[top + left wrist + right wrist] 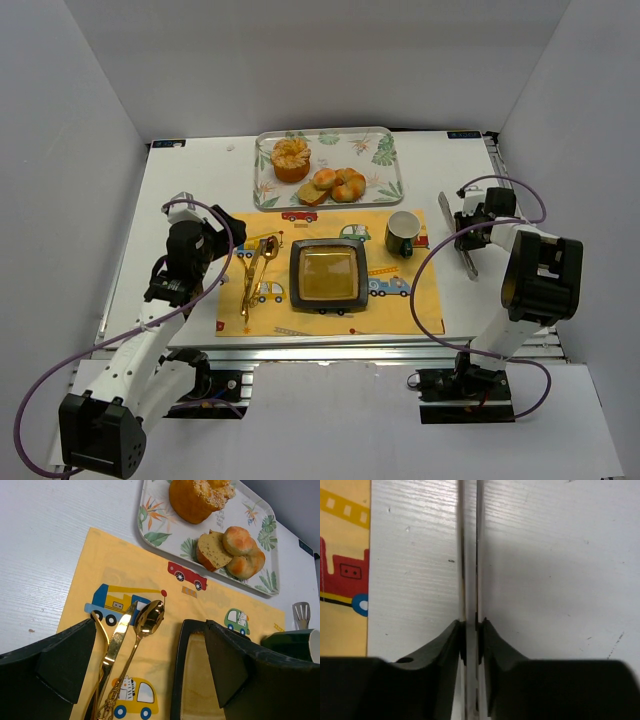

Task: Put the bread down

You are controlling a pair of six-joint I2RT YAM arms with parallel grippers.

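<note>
Rolls (342, 186) on far tray (268, 170), huddled and touching. Slice (310, 195) is against them, cake (291, 158) just beside. Crusts are glossy, knotted and golden. I judge them light, soft, easily crushed and a bit slick, so I'd take one across its widest girth, gently.

Tray looks rigid, leaf-printed, with a raised lip. Dark square plate (297, 275) sits on printed yellow mat (400, 305).

Left gripper (150, 630) is spread wide and holds nothing, over gilt cutlery (255, 270). Right gripper (471, 627) is pinched tight on thin steel tongs (470, 555), over white table (200, 180) right of mug (403, 235).
</note>
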